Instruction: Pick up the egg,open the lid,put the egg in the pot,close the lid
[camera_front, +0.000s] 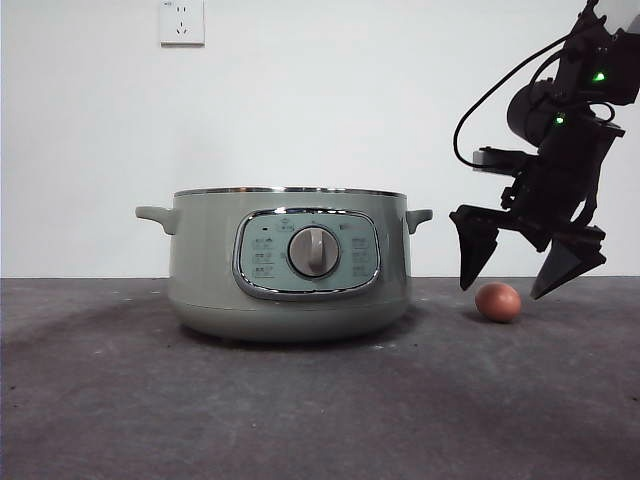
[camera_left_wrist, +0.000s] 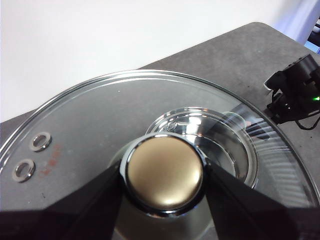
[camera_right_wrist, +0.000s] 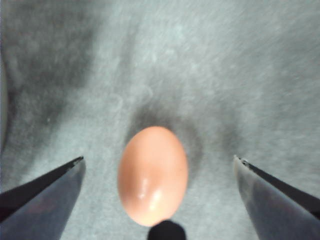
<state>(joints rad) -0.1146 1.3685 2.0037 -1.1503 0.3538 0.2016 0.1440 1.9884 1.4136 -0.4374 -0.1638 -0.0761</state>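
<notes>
Your pot (camera_front: 288, 262) sits mid-table. The lid (camera_left_wrist: 100, 115) has the left gripper (camera_left_wrist: 164, 172) closed on its knob. On the table at the pot's 3 o'clock lies the egg (camera_front: 498, 302). The right gripper (camera_front: 528, 262) hovers directly above, jaws wide apart, straddling the egg's long axis.

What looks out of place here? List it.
Nothing is spilled or damaged. One oddity: the lid is off the pot, held aloft by the left gripper on its knob, while the egg lies on the table between the right gripper's open jaws.
</notes>
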